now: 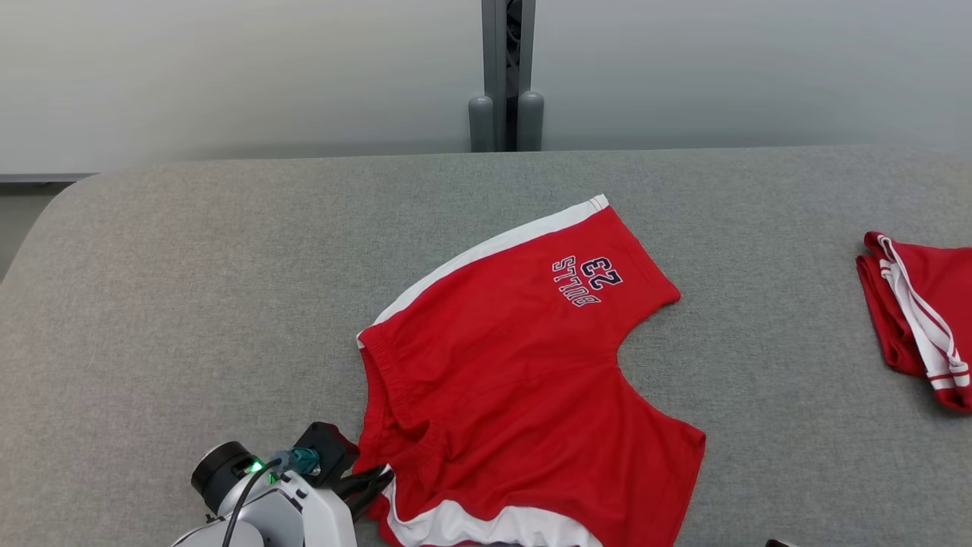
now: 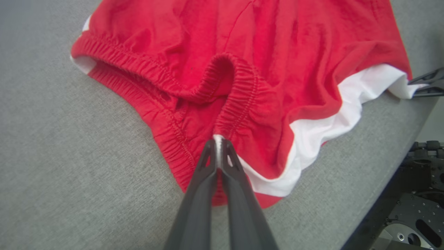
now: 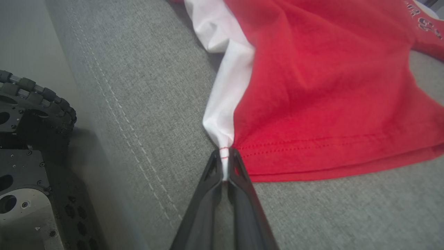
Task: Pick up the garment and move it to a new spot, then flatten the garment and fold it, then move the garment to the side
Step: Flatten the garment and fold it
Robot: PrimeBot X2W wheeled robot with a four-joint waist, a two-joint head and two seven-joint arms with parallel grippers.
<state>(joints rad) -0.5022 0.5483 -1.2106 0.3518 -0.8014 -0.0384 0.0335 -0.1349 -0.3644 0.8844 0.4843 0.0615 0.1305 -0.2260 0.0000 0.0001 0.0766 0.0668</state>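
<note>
The garment [image 1: 516, 365] is a pair of red shorts with white side stripes and a "BULLS 23" print, lying spread on the grey table [image 1: 228, 266]. Its elastic waistband [image 2: 239, 93] is bunched near the table's front edge. My left gripper [image 2: 218, 142] is shut on that waistband, and in the head view it [image 1: 383, 475] sits at the shorts' lower left corner. My right gripper [image 3: 224, 154] is shut on the hem corner where the white stripe [image 3: 225, 104] meets the red cloth. The left wrist view catches the right gripper [image 2: 412, 88] pinching the white corner at its right edge.
A second red garment with white stripes [image 1: 911, 319] lies folded at the table's right edge. A grey post [image 1: 507, 76] stands behind the table. The robot's dark base [image 3: 20, 173] sits just below the table's front edge [image 2: 392, 180].
</note>
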